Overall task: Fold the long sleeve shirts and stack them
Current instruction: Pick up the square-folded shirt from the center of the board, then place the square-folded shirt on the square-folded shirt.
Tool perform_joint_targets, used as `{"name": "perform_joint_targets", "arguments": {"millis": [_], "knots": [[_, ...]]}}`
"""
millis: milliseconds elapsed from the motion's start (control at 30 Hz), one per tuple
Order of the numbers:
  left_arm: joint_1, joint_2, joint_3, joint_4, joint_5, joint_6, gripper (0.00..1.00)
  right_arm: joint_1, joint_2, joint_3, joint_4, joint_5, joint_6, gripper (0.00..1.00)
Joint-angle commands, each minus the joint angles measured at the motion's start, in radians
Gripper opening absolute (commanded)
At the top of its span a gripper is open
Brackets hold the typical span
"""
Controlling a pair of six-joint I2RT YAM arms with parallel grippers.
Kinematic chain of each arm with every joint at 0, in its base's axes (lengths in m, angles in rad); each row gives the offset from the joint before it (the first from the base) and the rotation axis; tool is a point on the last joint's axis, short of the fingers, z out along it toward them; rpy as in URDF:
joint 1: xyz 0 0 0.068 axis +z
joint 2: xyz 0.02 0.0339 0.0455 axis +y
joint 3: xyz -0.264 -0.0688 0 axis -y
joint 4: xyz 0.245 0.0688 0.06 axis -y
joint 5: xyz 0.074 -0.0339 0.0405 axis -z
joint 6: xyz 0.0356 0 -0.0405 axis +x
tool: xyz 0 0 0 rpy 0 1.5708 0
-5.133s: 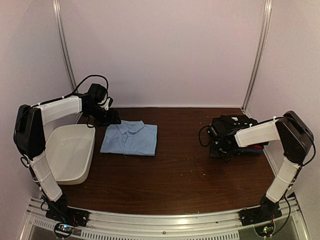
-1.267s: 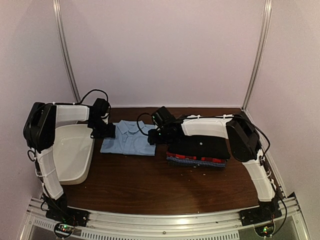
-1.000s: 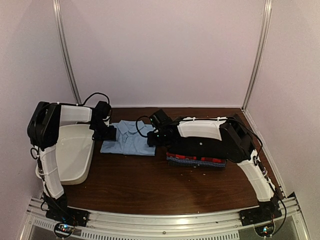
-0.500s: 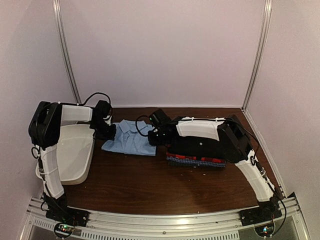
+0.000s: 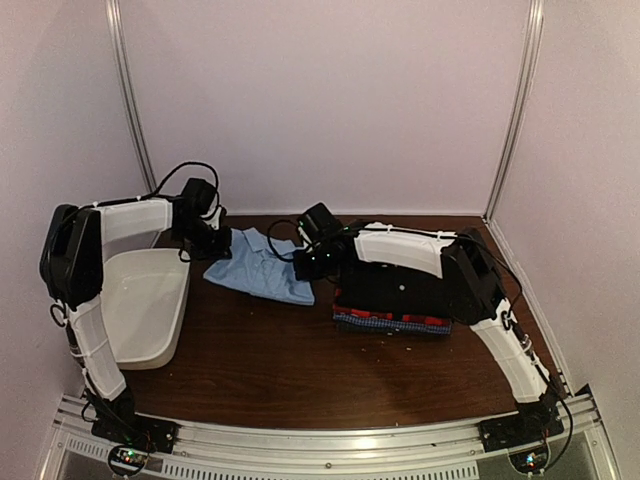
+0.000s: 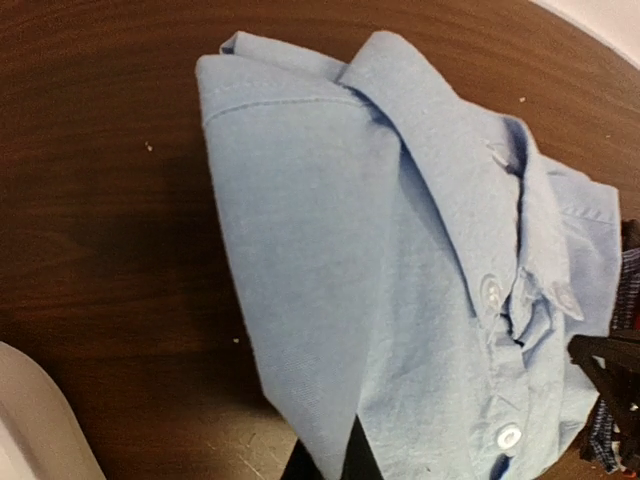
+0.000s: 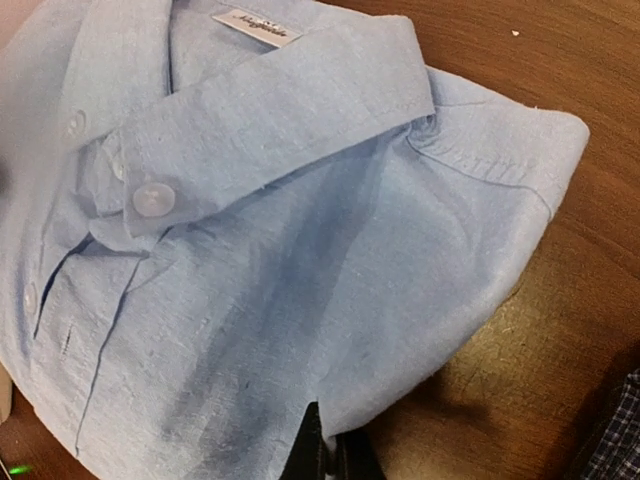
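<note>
The folded light blue collared shirt (image 5: 262,266) hangs a little above the brown table, sagging at its near edge. My left gripper (image 5: 222,246) is shut on its left edge, and my right gripper (image 5: 306,264) is shut on its right edge. In the left wrist view the shirt (image 6: 400,280) covers about half the frame, with the dark fingers (image 6: 352,462) pinching its hem at the bottom. The right wrist view shows the shirt (image 7: 250,250), collar and label up, clamped between the fingers (image 7: 312,448). A stack of folded shirts (image 5: 395,295), black on top of red and blue check, lies just to the right.
A white plastic tub (image 5: 140,305) stands at the table's left, beside the left arm. The right arm reaches over the stack. The stack's check edge (image 7: 615,430) lies close to the right gripper. The booth's walls close in the back and both sides.
Both grippers went from open to shut on the light blue shirt's two sides. The shirt has come up off the table and now tilts and sags between them.
</note>
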Motion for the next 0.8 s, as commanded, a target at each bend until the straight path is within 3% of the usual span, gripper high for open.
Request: {"name": "perform_joint_targets", "arguments": {"millis": [0,400,767], "knots": [[-0.026,-0.106,0.047,0.016,0.06,-0.017,0.0,0.006,-0.124,0.032,-0.023,-0.02,-0.048,0.0],[-0.114,-0.185,0.159,0.009,0.121,-0.09,0.0,-0.013,-0.331,-0.008,-0.137,0.083,-0.134,0.0],[-0.308,-0.144,0.196,0.184,0.185,-0.252,0.0,-0.135,-0.76,-0.539,-0.039,0.141,-0.135,0.0]]}}
